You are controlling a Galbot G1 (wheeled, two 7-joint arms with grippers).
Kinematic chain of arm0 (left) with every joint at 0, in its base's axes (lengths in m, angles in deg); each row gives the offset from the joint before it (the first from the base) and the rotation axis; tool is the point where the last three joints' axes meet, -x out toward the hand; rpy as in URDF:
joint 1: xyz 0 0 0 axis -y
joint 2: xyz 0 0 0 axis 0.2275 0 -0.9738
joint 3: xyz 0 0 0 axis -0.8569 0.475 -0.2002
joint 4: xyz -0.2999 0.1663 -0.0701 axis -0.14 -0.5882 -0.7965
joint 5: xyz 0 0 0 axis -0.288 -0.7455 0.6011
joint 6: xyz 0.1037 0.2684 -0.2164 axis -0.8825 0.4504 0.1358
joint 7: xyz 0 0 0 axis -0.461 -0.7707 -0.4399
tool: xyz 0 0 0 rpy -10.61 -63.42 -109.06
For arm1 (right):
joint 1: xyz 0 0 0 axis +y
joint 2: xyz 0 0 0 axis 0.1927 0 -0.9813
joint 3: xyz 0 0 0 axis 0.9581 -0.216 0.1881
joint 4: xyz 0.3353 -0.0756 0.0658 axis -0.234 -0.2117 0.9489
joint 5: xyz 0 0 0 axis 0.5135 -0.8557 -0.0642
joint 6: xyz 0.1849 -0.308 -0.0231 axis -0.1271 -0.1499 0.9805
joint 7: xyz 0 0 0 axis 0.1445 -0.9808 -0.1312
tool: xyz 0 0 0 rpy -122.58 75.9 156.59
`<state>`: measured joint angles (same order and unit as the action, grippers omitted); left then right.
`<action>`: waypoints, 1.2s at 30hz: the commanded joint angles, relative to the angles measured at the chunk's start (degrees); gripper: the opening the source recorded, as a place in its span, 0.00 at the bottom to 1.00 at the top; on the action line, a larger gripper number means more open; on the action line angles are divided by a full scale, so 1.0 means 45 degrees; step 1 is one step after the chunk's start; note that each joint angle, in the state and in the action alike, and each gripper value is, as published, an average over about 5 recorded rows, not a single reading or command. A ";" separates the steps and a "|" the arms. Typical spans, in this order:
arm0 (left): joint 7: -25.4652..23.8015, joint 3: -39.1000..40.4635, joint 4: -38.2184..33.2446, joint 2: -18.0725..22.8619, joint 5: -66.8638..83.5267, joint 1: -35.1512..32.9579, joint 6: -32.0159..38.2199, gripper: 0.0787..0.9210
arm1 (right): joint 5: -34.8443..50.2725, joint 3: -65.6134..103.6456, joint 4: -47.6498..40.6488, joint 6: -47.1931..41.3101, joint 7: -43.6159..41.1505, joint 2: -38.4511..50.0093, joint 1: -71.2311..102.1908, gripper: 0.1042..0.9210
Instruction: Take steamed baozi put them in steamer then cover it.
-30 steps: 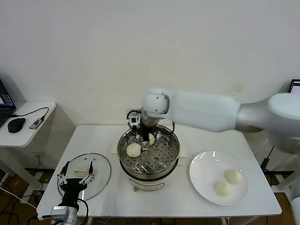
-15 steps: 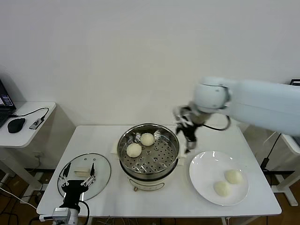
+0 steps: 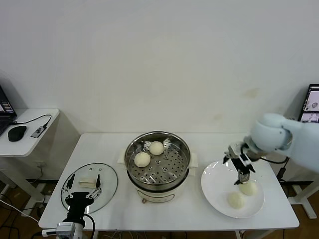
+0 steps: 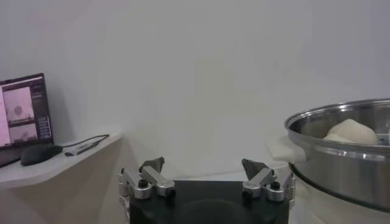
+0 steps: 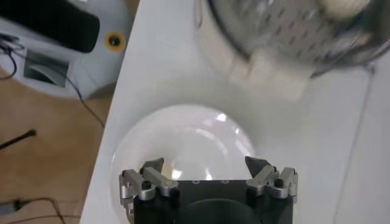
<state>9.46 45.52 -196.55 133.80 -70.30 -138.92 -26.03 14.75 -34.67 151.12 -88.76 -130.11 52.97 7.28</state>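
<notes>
Right gripper, jaws open and empty, moves at frame right above two cream-white round baozi on the flat white plate, on its way to a pickup. Two baozi sit in the shiny steel steamer, frame centre. Left gripper, jaws open, waits over the glass cover, lower left.

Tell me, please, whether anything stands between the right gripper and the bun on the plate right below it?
Nothing visible does. The right gripper, fingers open, is still moving well above the nearer baozi on the white plate, with only bare plate around. The other baozi lies beside it, out of the way.
</notes>
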 commanded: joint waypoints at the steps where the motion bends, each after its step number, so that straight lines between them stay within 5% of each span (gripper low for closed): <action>1: -0.0007 0.0012 0.0065 0.0032 -0.0148 -0.0021 -0.0034 0.88 | -0.1830 0.3478 -0.0679 0.0507 0.0449 0.1205 0.5285 0.88; 36: 0.0002 0.0065 0.0004 0.0310 -0.0338 -0.0168 0.0037 0.88 | -0.2852 0.6811 -0.2454 0.0377 0.1196 0.0137 0.9422 0.84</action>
<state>9.43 45.81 -196.49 135.14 -71.74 -139.67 -25.87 2.55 -8.01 141.48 -86.94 -125.20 53.86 45.47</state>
